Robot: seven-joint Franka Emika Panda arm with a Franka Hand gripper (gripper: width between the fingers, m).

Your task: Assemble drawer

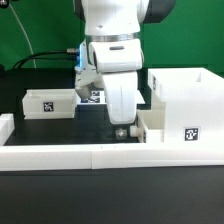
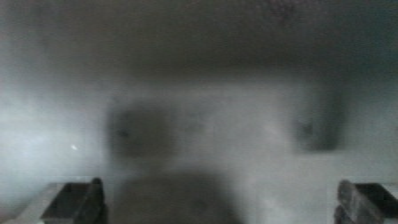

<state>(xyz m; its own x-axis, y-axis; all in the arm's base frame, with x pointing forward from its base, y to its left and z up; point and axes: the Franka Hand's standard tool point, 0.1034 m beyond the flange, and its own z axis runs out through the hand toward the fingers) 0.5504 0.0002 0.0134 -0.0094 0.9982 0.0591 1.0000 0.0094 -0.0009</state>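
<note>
The drawer's tall open-fronted white box stands at the exterior view's right. One shallow white tray with a knob sticks out of its left side, against the border wall. The other tray, with a tag, lies at the exterior view's left. My gripper hangs low over the table between the trays, just left of the right tray's end. In the wrist view its two fingertips stand far apart, open, with only a blurred pale surface close in front. Nothing is held.
The long low white border wall runs along the front of the table. The marker board shows partly behind the arm. Dark cables and a green backdrop lie at the back left.
</note>
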